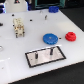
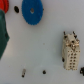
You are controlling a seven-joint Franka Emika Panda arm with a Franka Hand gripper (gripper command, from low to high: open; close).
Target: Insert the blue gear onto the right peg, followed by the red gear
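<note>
The blue gear [image 1: 49,38] lies flat on the white table, right of centre in the exterior view; the wrist view shows it too [image 2: 31,11]. The smaller red gear [image 1: 71,36] lies flat just to its right in the exterior view. In front of them is the grey plate with a black border [image 1: 35,58], from which two thin dark pegs stand up. The right peg [image 1: 50,51] is bare. A gripper finger shows at the left edge of the wrist view.
A beige blocky object [image 1: 19,27] [image 2: 70,49] stands on the table left of the blue gear. Small dark spots [image 2: 23,75] dot the tabletop. Red and dark green shapes [image 2: 3,27] are cut off at the wrist view's edge. Blue items [image 1: 53,8] sit along the back.
</note>
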